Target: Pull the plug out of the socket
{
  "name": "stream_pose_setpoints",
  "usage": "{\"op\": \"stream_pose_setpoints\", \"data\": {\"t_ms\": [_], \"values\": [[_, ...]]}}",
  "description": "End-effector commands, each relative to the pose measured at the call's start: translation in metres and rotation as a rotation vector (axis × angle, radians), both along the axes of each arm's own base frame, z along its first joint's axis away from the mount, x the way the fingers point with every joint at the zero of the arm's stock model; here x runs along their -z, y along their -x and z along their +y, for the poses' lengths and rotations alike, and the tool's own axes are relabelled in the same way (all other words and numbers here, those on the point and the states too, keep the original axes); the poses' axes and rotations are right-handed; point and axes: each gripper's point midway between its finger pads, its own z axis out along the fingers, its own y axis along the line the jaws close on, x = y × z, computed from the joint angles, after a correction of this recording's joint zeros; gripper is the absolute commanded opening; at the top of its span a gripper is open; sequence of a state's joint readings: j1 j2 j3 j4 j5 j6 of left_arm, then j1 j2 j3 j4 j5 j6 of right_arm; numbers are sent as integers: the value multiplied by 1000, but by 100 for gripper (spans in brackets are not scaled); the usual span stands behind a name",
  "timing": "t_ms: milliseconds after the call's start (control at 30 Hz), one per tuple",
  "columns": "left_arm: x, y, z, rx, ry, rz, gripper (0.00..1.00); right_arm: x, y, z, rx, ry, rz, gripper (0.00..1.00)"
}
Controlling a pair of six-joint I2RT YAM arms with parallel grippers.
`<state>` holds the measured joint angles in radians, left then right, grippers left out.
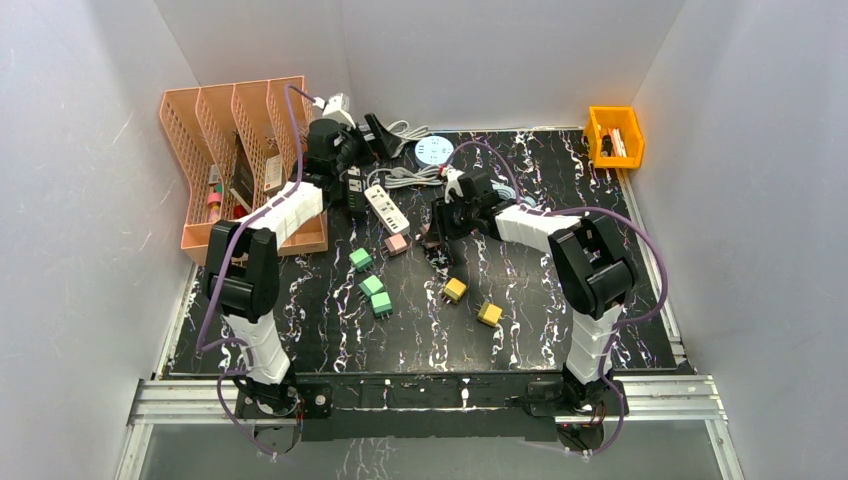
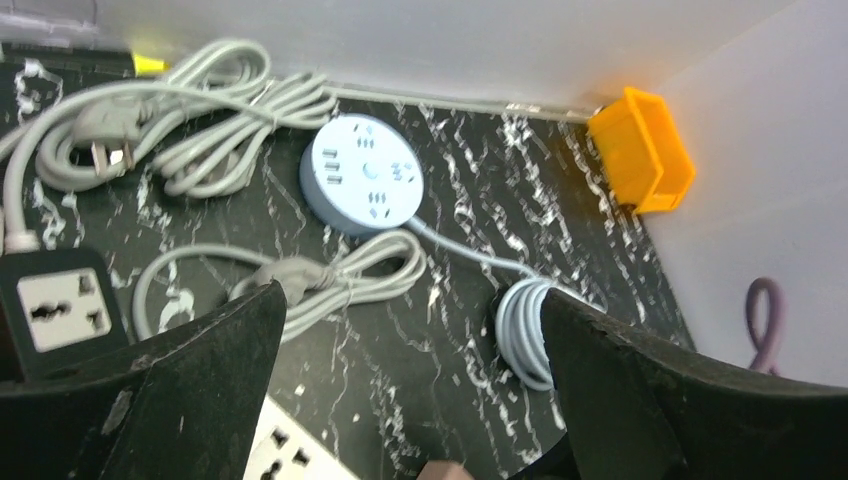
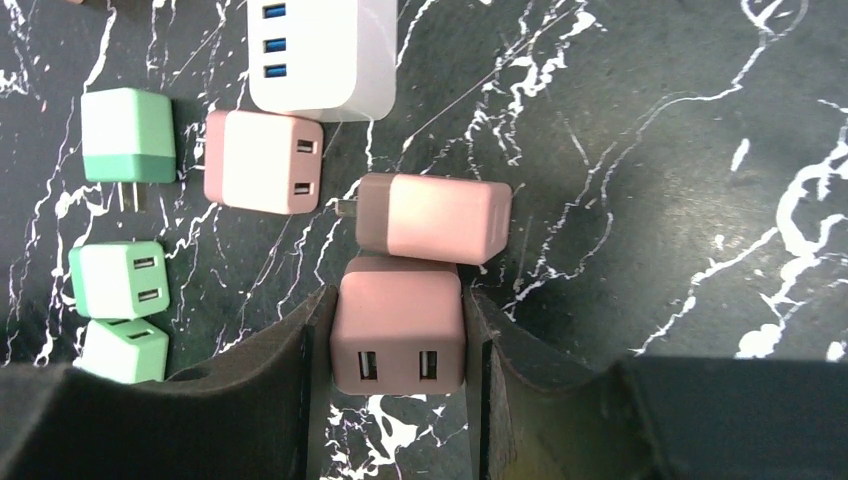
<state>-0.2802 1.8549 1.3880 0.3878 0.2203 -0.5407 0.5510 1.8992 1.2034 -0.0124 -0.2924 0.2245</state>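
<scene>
Clamped between the right fingers [image 3: 500,400] is a pink plug [image 3: 400,340], its two USB slots facing the wrist camera. Whether it rests on the black marbled tabletop [image 3: 650,150] or hangs just above it is hard to tell from this angle. Its far end touches a second pink plug [image 3: 430,218] lying crosswise. Beyond that, apart from the held plug, sits the end of the white socket strip [image 3: 320,55]. A third pink plug [image 3: 262,162] lies just beside the strip, with three green plugs [image 3: 128,135] near it. Across the tabletop, the left fingers [image 2: 200,390] are spread wide and hold nothing, close to a black socket block [image 2: 60,310]. Farther back lie a round blue socket [image 2: 362,175], loops of grey cables [image 2: 230,110] and an orange bin [image 2: 645,150] in the corner.
</scene>
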Motion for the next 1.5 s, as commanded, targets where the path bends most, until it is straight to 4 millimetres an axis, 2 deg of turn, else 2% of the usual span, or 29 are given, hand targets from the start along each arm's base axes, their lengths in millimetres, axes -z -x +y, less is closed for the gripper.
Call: {"op": "stream_pose_setpoints", "data": {"t_ms": [0, 100, 167, 200, 300, 333, 367, 567, 667, 733, 867, 967, 1067, 1200, 1333, 1467], "values": [[-16, 21, 6, 27, -26, -45, 98, -27, -5, 21, -97, -90, -102, 21], [-7, 31, 11, 25, -55, -29, 98, -23, -4, 20, -104, -79, -100, 59], [-3, 37, 15, 19, -74, -23, 98, -30, -5, 14, -79, -73, -139, 96], [-2, 40, 17, 17, -82, -21, 98, -37, -6, 11, -62, -78, -168, 98], [-3, 47, 20, 17, -94, -20, 98, -54, -11, 1, -9, -86, -262, 98], [-1, 49, 21, 17, -98, -15, 98, -70, -13, -1, -5, -95, -304, 98], [0, 51, 22, 18, -99, -10, 98, -76, -15, -3, -5, -93, -319, 98], [8, 68, 24, 52, -127, 31, 98, -100, -18, -12, 7, -85, -356, 98], [3, 79, 35, 57, -167, 40, 98, -126, -14, -24, 43, -143, -399, 98], [3, 87, 45, 42, -181, 34, 98, -133, -12, -33, 65, -158, -399, 98], [3, 104, 62, 76, -157, 41, 98, -129, -9, -51, 101, -112, -370, 98], [7, 117, 80, 88, -97, 87, 98, -129, 4, -61, 108, -117, -376, 98], [13, 129, 95, 93, -39, 123, 98, -119, 14, -64, 100, -125, -365, 98], [26, 136, 99, 92, 0, 161, 98, -101, 6, -54, 73, -75, -316, 98], [25, 136, 92, 116, 52, 175, 98, -93, -8, -36, 51, -66, -308, 97], [21, 133, 89, 121, 78, 165, 98, -63, -17, -21, 11, -3, -232, 91]]}}
